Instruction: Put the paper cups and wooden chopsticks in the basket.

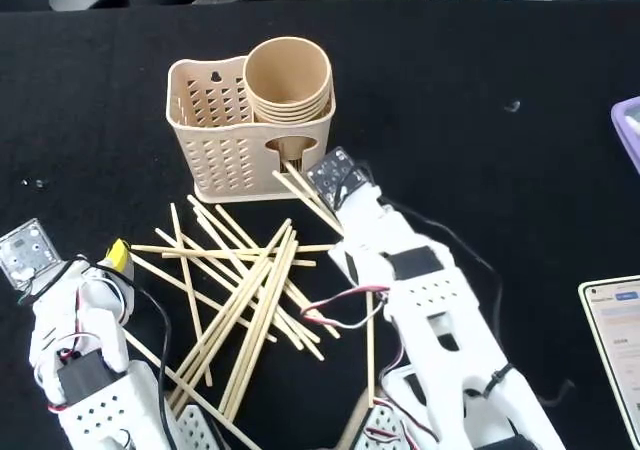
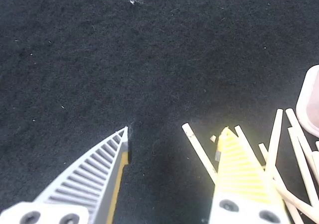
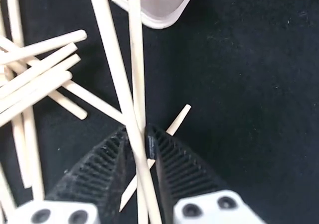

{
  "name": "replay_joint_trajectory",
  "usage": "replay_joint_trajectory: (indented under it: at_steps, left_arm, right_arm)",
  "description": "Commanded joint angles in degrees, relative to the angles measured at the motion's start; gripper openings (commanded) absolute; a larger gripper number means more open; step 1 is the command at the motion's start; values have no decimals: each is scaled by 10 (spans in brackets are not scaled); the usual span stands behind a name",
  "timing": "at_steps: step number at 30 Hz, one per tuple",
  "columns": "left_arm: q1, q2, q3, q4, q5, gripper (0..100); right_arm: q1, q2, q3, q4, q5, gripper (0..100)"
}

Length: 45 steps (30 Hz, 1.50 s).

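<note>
A black cloth (image 1: 520, 50) is covering the whole table. Along its far edge a strip of room is showing, too dark to make out. At the cloth's right edge a phone (image 1: 612, 340) is lying face up with its screen lit. Farther back on that side a purple thing (image 1: 628, 120) is poking in.

The basket (image 1: 215, 150) is standing upright toward the far side. The cups (image 1: 288, 70) are sitting stacked, mouths up, in its right compartment. The chopsticks (image 1: 240, 290) are lying scattered and crossing on the cloth in front of the basket, between the two arms.

The high view is giving the layout. The right arm is slanting from the near edge up to the basket's front, and the left arm is sitting at the near left corner, beside the heap.

The right wrist view is giving the grip. The right gripper (image 3: 135, 132) is pinching its black jaws almost shut on a pair (image 3: 132, 59) of sticks. The two are crossing just at the fingertips and running on over the basket's bottom corner. From above, the pair's far ends are lying over the front wall by its round hole; whether they are touching it I cannot tell.

The left wrist view is showing the left gripper (image 2: 174, 130) hanging over bare cloth, jaws spread wide and holding nothing. Its yellow finger (image 2: 239, 164) is sitting just beside several stick ends.
</note>
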Motion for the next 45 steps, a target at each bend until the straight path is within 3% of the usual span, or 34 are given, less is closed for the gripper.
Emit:
replay_joint_trajectory:
  at_steps: [1,12,27,30,36,43,45]
  left_arm:
    - [0,-4,-6,0,0,284]
    - [0,-4,-6,0,0,284]
    - [0,-4,-6,1,0,284]
    - [0,-4,-6,1,0,284]
    - [1,-4,-6,-1,0,284]
    - [2,-4,-6,-1,0,284]
    - [0,-4,-6,0,0,284]
  right_arm:
    - [-8,-32,-78,88,-2,10]
    - [-6,-203,-103,256,30,10]
    - [-2,-299,109,194,88,10]
    - [46,-320,148,180,127,10]
    - [226,-314,200,74,174,10]
    - [247,-244,199,57,174,21]
    - [247,-223,191,58,174,93]
